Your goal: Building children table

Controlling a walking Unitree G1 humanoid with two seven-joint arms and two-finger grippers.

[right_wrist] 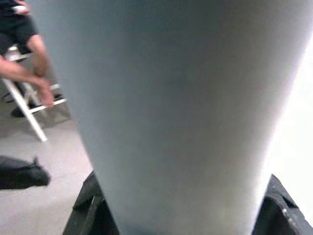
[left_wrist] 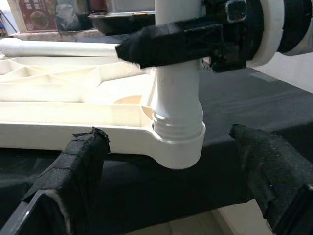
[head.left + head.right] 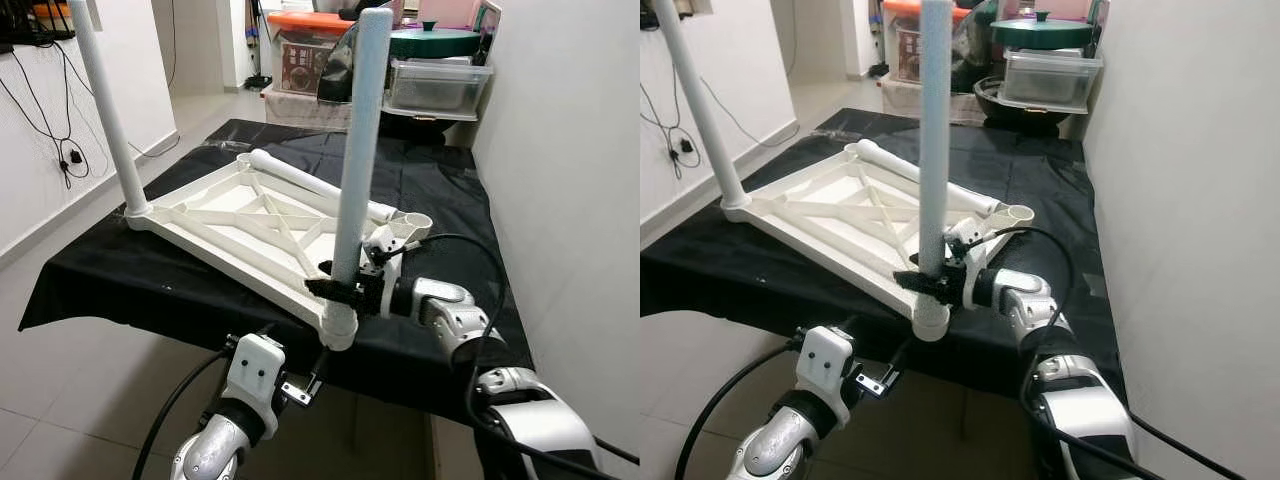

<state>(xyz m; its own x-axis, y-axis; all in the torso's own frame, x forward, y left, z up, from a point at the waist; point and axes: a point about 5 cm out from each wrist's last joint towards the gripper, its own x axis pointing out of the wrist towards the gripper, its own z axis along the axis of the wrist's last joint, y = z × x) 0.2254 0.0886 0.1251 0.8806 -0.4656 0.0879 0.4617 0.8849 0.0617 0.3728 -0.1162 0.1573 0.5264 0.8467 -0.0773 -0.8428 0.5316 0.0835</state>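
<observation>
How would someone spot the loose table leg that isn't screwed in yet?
Find the black-covered table with the white upturned tabletop on it. The loose leg lies flat along the top's far edge. The other two legs stand upright in corner sockets; this one lies on its side.

The right arm (image 3: 470,335) reaches in from the lower right of the head view, its silver forearm bent at the wrist and turned toward the frame's centre. The right gripper (image 3: 338,291) sits just below the middle of the frame, its black fingers (image 2: 161,41) clamped around the upright white leg (image 3: 355,170) low on its shaft. The left arm (image 3: 235,420) rises from the bottom edge, left of centre. The left gripper (image 2: 176,181) is spread wide, its padded fingers (image 2: 73,166) apart with nothing between them.
</observation>
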